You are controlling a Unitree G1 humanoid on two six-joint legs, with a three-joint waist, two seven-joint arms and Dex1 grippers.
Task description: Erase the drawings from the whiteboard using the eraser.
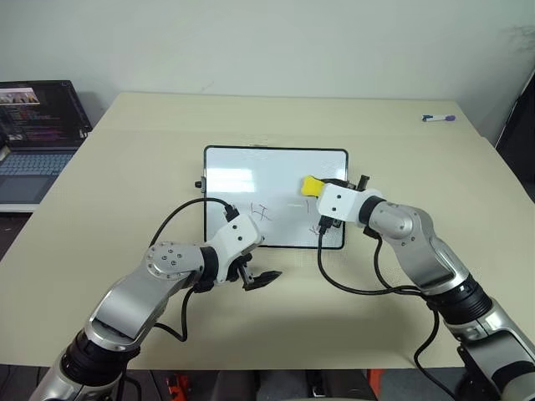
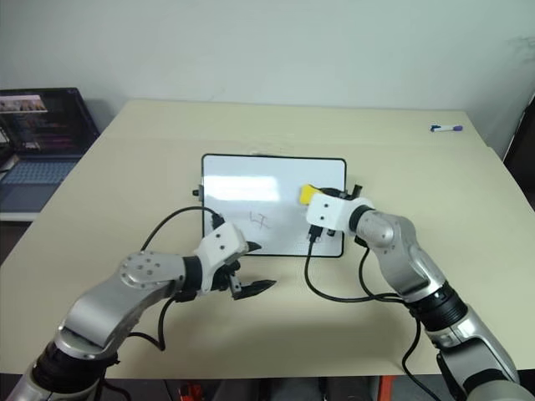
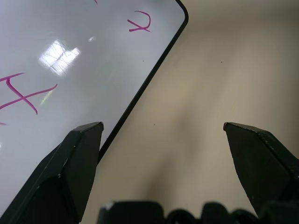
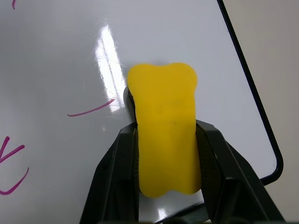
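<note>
Head stereo pair looks forward-down from above over table (image 1: 276,326), whiteboard (image 1: 251,180) central (near-identical framing, slight sideways offset). Left wrist camera close over board's edge and bare table. Right wrist camera close above board surface. Both wrist views share whiteboard with head pair.

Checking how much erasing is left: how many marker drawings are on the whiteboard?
3: an H-like scribble mid-board, a curled scribble by the near right corner, a stroke beside the eraser; more may hide under it.
</note>
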